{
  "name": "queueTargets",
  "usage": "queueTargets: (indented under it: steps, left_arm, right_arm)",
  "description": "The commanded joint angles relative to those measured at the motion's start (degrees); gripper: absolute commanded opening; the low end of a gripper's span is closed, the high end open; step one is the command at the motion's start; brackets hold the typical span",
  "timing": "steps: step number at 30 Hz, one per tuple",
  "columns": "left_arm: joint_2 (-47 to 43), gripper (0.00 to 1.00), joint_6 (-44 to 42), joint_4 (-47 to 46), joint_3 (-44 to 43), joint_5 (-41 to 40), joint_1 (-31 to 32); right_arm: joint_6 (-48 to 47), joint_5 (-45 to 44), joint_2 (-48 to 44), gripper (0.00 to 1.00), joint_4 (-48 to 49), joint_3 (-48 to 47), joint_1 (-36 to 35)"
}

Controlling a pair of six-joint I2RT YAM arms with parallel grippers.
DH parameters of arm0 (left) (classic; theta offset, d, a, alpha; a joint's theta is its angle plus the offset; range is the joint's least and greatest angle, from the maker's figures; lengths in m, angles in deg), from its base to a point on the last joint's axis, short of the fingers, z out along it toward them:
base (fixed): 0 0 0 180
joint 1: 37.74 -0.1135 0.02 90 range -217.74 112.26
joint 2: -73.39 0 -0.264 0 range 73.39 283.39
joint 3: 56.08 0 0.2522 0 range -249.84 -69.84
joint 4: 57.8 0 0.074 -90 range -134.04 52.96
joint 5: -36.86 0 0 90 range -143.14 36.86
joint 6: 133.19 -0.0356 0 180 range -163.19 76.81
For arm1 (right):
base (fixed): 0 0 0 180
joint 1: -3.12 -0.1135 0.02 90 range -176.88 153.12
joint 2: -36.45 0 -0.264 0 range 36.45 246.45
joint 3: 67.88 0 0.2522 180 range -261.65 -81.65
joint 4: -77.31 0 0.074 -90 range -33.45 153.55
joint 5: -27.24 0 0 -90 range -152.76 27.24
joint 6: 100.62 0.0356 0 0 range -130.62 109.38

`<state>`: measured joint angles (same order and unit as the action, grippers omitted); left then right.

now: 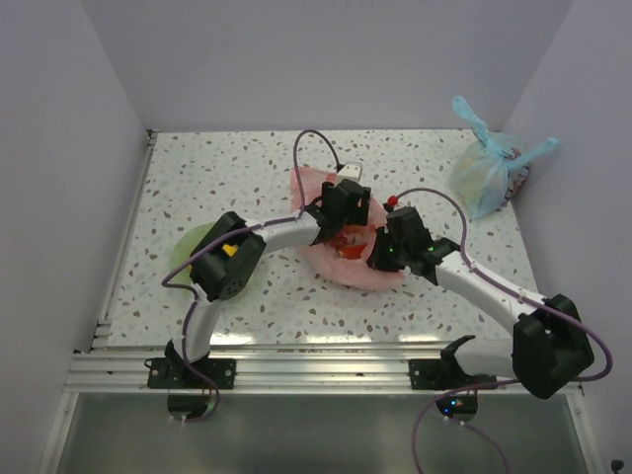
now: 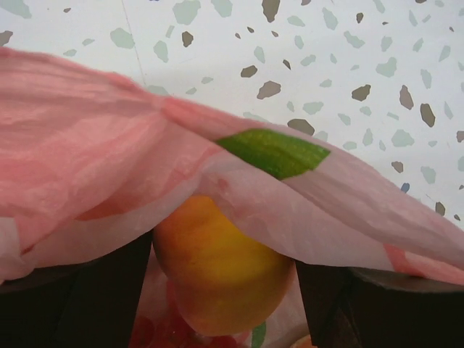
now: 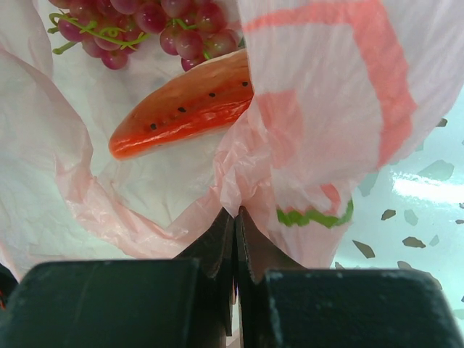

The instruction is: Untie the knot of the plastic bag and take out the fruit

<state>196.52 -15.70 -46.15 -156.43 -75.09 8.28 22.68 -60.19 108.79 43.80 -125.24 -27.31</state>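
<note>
Plastic bag [image 3: 348, 130] rim pinched in clenched right hand [image 3: 236, 217]; left hand [image 2: 225, 290] spread around yellow fruit [image 2: 217, 268].

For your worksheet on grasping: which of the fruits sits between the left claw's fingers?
The yellow-orange round fruit, between the dark fingers under the bag. The watermelon slice and grapes lie elsewhere.

The scene is seen from above and behind the arm bases in the top external view, with the whole speckled table [image 1: 197, 197] taken in from afar. The left wrist view is set very close under a fold of the plastic bag [image 2: 87, 167], facing out across the tabletop. The right wrist view is held just as close, aimed along its own fingers [image 3: 217, 246] into the bag's opening. The pink bag [image 1: 341, 232] at mid-table is shared by all three views.
</note>
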Motion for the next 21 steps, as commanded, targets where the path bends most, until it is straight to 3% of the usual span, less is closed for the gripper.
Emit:
queueTargets:
  steps: [1, 3, 9, 11, 21]
  left_arm:
    - [-1.57, 0.74, -0.94, -1.49, -0.08, -0.10, -0.14]
    - [-3.24, 0.66, -0.94, -1.58, 2.20, -0.19, -0.14]
    - [-5.27, 0.63, -0.24, -0.53, 5.20, 1.03, -0.14]
    - [-5.97, 0.48, 0.11, 0.52, 5.03, 1.91, -0.23]
    - [-17.12, 0.43, -3.22, 6.23, 6.69, 8.15, -0.05]
  right_arm:
    - [-0.96, -0.02, 0.26, 0.00, 0.06, -2.46, -0.33]
    - [-1.04, -0.37, 0.44, 0.00, 0.24, -2.55, -0.41]
    - [-0.78, 0.24, 1.32, 0.00, 1.11, -2.64, -0.33]
    - [-0.69, 0.24, 0.97, 0.00, 1.20, -2.64, -0.33]
    - [-0.96, -2.48, -1.14, 0.00, -0.20, -2.55, -0.41]
